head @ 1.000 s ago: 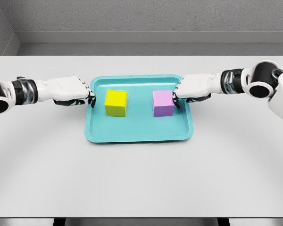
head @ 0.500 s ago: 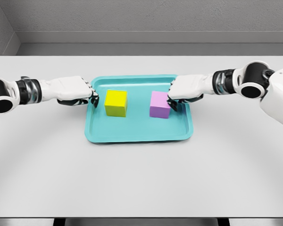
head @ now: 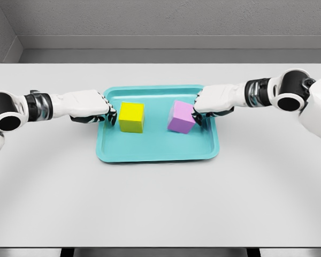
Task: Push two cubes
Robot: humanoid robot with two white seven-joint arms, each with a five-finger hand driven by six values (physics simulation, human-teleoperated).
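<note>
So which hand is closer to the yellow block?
Left. The left hand sits just beside the yellow block; the right hand is across the tray, against the purple block.

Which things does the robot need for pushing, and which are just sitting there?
Needed for the job:
yellow cube
purple cube
left hand
right hand

Just there:
teal tray, which the cubes sit on
white table
</note>
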